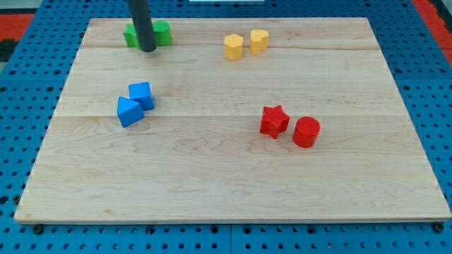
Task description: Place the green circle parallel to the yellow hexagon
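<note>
My tip [147,49] rests on the wooden board [226,176] near its top left. Right behind the rod lie two green blocks: one [163,32] shows to the rod's right, the other [130,35] to its left. The rod hides their middle, so I cannot tell which is the circle. Two yellow blocks sit at the top centre: the hexagon-like one [234,46] and a rounder one [258,40] just to its right. The tip is far to the left of the yellow pair.
A blue cube [141,94] and a blue wedge-like block [129,111] touch at the left middle. A red star [274,121] and a red cylinder [306,132] sit right of centre. Blue pegboard surrounds the board.
</note>
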